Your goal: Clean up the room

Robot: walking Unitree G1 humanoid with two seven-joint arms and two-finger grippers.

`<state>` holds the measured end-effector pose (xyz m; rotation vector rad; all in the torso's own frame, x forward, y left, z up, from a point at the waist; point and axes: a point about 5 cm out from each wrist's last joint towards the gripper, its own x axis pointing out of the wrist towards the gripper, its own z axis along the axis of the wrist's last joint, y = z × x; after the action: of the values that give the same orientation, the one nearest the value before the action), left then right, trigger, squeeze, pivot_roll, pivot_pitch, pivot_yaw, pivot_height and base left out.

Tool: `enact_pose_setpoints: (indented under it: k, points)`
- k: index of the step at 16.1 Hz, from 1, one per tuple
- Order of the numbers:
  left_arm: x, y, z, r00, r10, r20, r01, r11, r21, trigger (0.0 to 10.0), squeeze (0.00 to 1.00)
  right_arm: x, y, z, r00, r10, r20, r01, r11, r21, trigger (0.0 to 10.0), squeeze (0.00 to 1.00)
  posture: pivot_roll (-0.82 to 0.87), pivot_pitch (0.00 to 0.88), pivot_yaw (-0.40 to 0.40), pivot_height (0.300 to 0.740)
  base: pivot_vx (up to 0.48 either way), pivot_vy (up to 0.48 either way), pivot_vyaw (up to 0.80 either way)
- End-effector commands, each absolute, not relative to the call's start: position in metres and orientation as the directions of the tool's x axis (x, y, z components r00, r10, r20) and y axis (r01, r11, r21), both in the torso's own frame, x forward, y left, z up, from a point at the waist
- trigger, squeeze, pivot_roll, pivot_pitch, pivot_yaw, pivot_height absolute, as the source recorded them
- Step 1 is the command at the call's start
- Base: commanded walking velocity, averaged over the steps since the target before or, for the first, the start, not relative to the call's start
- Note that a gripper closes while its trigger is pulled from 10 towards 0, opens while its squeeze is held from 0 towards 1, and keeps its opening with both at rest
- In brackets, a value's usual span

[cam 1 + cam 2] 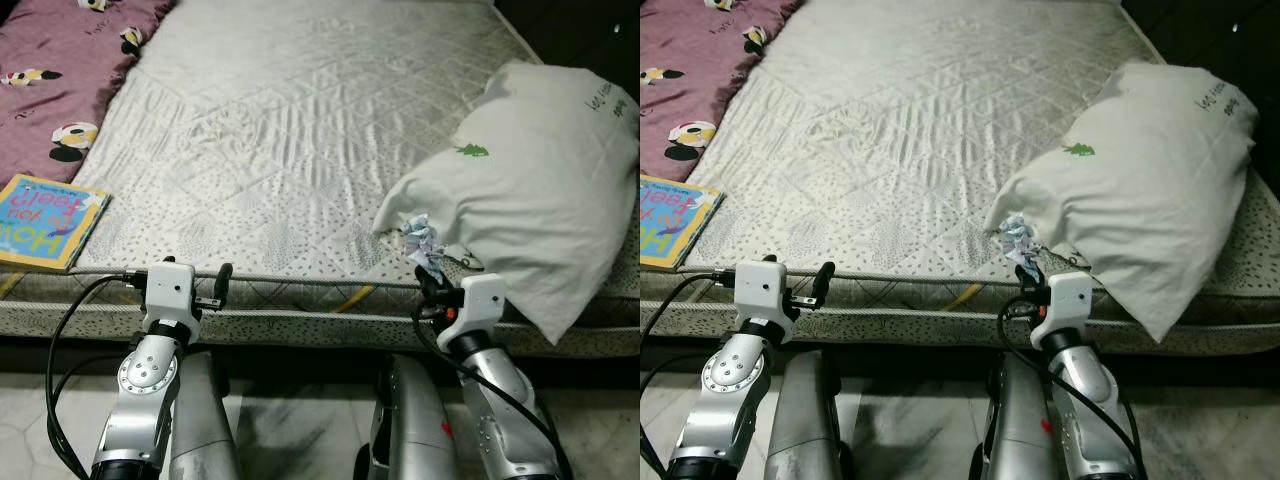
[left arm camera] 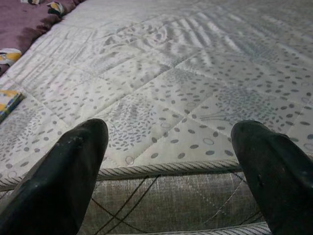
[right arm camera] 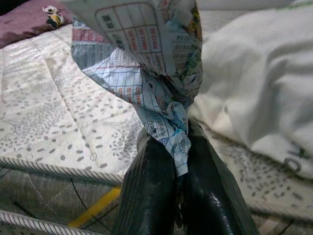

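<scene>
**Paper scrap gripped at bed edge, disposal still pending**

Robot stands at the near edge of a bare quilted mattress (image 1: 300, 130). Right gripper (image 3: 171, 161) has its two black fingers pinched tight on a crumpled piece of printed paper (image 3: 146, 63), held up just above the near mattress edge, right beside the near-left corner of the white pillow (image 1: 530, 180). In the head views the paper (image 1: 423, 240) sits at the fingertips, close to the pillow; can't tell if it touches.

Left gripper (image 2: 168, 161) hovers at the near mattress edge, left of centre, fingers spread wide, nothing between them. Fingers (image 2: 68, 171) frame only mattress fabric and piping.

Other stuff on the bed: a colourful children's book (image 1: 45, 220) at the near-left corner, lying flat; a purple patterned blanket (image 1: 60, 70) along the far-left side. Pillow lies skewed on the right side, its near end overhanging the near mattress edge.

Progress, judged: early to middle. One trash item looks picked up but not yet binned; no bin or basket visible, so the drop-off place is unknown. Likely left: carry the paper away, put the book somewhere proper, maybe straighten the pillow and blanket. Risk: the paper is held by a thin twisted end, so it could slip while walking.
</scene>
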<state>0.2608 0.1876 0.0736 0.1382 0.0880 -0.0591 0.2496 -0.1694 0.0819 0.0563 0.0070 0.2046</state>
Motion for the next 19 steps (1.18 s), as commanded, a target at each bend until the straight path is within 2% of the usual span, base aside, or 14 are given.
enact_pose_setpoints:
  k: [1, 3, 4, 6, 19]
  points:
    - [0.259, 0.188, 0.072, 0.993, -0.065, -0.102, 0.078, 0.988, 0.137, 10.0, 0.00, 0.248, -0.174, 0.093, 0.984, 0.178, 0.008, -0.178, 0.983, 0.052, 0.0, 0.00, -0.06, 0.033, -0.037, 0.507, 0.000, 0.000, 0.00]
    - [0.257, 0.189, 0.071, 0.993, -0.048, -0.106, 0.061, 0.990, 0.131, 10.0, 0.00, 0.246, -0.172, 0.098, 0.986, 0.168, -0.002, -0.168, 0.982, 0.089, 0.0, 0.00, -0.06, 0.032, -0.037, 0.507, 0.000, 0.000, 0.00]
    - [0.256, 0.190, 0.069, 0.993, -0.040, -0.113, 0.054, 0.991, 0.122, 10.0, 0.00, 0.247, -0.170, 0.099, 0.987, 0.162, -0.008, -0.160, 0.983, 0.091, 10.0, 0.00, -0.06, 0.032, -0.037, 0.507, 0.000, 0.000, 0.00]
    - [0.257, 0.189, 0.069, 0.991, -0.059, -0.116, 0.073, 0.991, 0.114, 10.0, 0.00, 0.250, -0.166, 0.107, 0.984, 0.173, 0.033, -0.176, 0.979, 0.100, 10.0, 0.00, -0.06, 0.033, -0.035, 0.507, 0.000, 0.000, 0.00]
    - [0.261, 0.186, 0.069, 0.991, -0.067, -0.115, 0.078, 0.993, 0.092, 10.0, 0.00, 0.266, -0.165, 0.118, 0.988, 0.151, 0.024, -0.153, 0.982, 0.110, 10.0, 0.00, -0.04, 0.024, -0.046, 0.667, 0.000, 0.000, 0.00]
